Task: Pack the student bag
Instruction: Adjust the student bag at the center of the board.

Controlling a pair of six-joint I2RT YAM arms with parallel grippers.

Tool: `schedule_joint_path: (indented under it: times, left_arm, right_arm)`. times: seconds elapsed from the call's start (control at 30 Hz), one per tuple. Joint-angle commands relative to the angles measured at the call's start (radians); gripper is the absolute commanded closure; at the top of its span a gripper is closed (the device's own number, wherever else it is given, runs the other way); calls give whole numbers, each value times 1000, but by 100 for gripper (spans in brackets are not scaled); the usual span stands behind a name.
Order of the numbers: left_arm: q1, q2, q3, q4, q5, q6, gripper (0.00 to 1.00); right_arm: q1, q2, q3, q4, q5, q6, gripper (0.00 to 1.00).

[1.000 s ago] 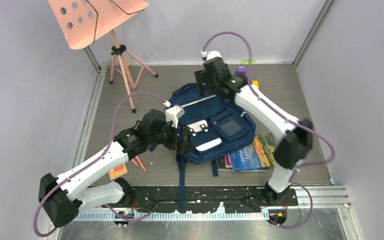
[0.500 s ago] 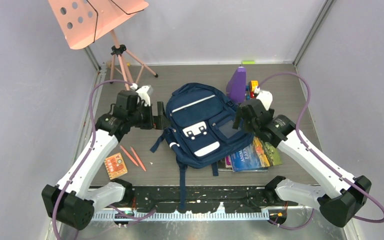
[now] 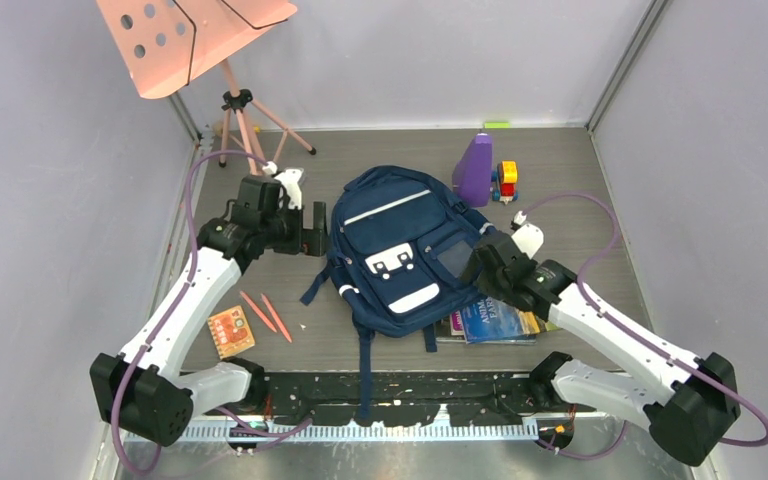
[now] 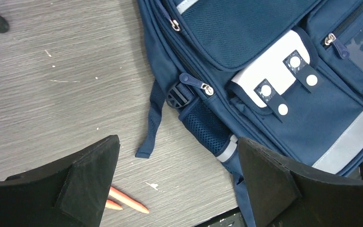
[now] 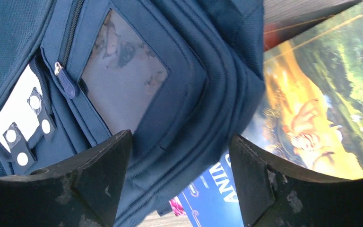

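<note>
the left gripper (image 4: 177,156) is wide open and holds nothing. it hangs just beside the left side of the bag (image 3: 400,250), over a loose strap (image 4: 152,118) and a zip pull (image 4: 196,82). i think it waits there so it can grab the zip or the side of the bag.

the right gripper (image 5: 179,142) is wide open too, with nothing in it. it hangs over the right side of the bag, just where the bag lies on top of some books (image 3: 505,315). it may be there to lift the bag off them or to reach for a book.

the bag lies flat in the middle of the tabletop (image 3: 580,200), front side up, its top toward the far edge and its straps toward the near edge. its zips look shut, so i think it must be opened before anything goes in.

two orange pencils (image 3: 265,315) and a small orange card (image 3: 230,330) lie near the left edge. a purple thing (image 3: 473,170) and a little toy (image 3: 506,178) stand near the far edge, by the bag's top right corner. a pink music stand (image 3: 230,120) stands in the far left corner. nothing looks packed yet.
</note>
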Motion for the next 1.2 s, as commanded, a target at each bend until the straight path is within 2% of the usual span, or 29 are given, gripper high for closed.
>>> schedule_joint_path:
  times: [0.0, 0.13, 0.17, 0.23, 0.33, 0.5, 0.57, 0.6, 0.63, 0.67, 0.73, 0.77, 0.87, 0.93, 1.1, 1.17]
  left_arm:
    - [3, -35, -22, 38, 62, 43, 0]
    - [-20, -68, -78, 124, 236, 22, 0]
    - [-42, -73, -87, 141, 248, 14, 0]
    - [-117, -72, -95, 157, 229, 0, 0]
    - [-218, -57, -111, 174, 175, -26, 0]
    - [-320, -40, -233, 397, 189, -153, 0]
    - [-349, -12, -269, 484, 178, -188, 0]
    - [-360, 4, -274, 510, 177, -198, 1]
    - [-371, 16, -272, 514, 171, -199, 2]
    - [-380, 15, -268, 514, 160, -194, 2]
    - [-387, -18, -267, 505, 117, -180, 1]
    - [-386, -46, -266, 488, 77, -175, 1]
    - [-375, -112, -245, 399, -95, -127, 0]
    - [-323, -117, -213, 313, -158, -103, 0]
    - [-28, -103, -217, 256, -8, -180, 0]
    - [40, -120, -246, 278, 15, -216, 0]
  right_arm:
    - [10, 43, -22, 210, 34, 27, 25]
    - [10, 104, 16, 311, 88, -76, 65]
    - [10, 140, 31, 340, 96, -104, 83]
    - [10, 207, 88, 373, 96, -199, 97]
    - [5, 318, 198, 405, 97, -365, 99]
    - [-43, 528, 337, 421, 42, -473, 99]
    - [-62, 570, 374, 426, 18, -493, 94]
    - [-74, 583, 400, 421, 12, -496, 73]
    - [-80, 584, 412, 398, -4, -500, 63]
    - [-86, 574, 434, 383, -10, -501, 42]
    - [-88, 533, 443, 332, -13, -497, 24]
    - [-88, 517, 435, 315, -16, -484, 19]
    - [-73, 423, 408, 233, -46, -414, 17]
    - [-16, 368, 379, 209, -38, -366, 16]
    - [161, 280, 263, 230, 3, -183, 15]
    - [222, 259, 203, 276, 23, -91, 15]
